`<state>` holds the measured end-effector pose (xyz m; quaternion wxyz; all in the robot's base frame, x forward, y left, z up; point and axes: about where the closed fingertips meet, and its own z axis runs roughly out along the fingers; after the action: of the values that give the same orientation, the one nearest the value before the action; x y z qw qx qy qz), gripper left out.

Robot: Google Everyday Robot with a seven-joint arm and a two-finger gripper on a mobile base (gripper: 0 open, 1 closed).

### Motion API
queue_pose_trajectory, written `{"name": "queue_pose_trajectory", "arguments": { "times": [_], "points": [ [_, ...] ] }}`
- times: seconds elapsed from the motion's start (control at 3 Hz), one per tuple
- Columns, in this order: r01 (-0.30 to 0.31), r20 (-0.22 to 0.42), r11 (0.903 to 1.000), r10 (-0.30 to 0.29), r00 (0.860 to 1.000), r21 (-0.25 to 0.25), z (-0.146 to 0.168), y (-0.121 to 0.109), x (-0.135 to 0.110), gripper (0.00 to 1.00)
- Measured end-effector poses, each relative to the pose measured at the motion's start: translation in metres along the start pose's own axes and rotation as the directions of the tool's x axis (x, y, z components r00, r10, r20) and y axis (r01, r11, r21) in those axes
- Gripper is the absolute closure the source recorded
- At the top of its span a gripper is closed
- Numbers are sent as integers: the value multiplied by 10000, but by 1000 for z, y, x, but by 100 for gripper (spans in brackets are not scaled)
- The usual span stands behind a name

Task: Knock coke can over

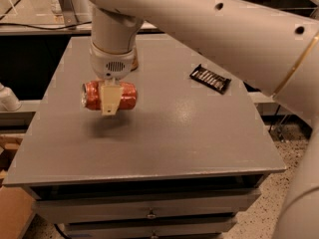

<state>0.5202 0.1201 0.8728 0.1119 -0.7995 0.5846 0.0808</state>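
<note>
gripper (109, 102): left of centre, clamped across coke can (127, 95) | coke can: turned sideways, held just above grey table (199, 133) | black packet (210, 78): flat on table, upper right of centre

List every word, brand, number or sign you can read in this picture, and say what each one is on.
No text here can be read.
red can, held sideways in the gripper above the table: pale marks on its side, too blurred to read.
black packet, lying on the table: pale stripes only, nothing legible.
</note>
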Motion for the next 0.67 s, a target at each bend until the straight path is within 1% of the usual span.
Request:
{"name": "queue_pose_trajectory", "arguments": {
  "times": [0.33,0.67],
  "points": [
    [44,528,9988,-19,9986,-483,7,5,-5,100],
    [185,494,9976,-152,9987,-672,17,11,-7,84]
  ]
}}
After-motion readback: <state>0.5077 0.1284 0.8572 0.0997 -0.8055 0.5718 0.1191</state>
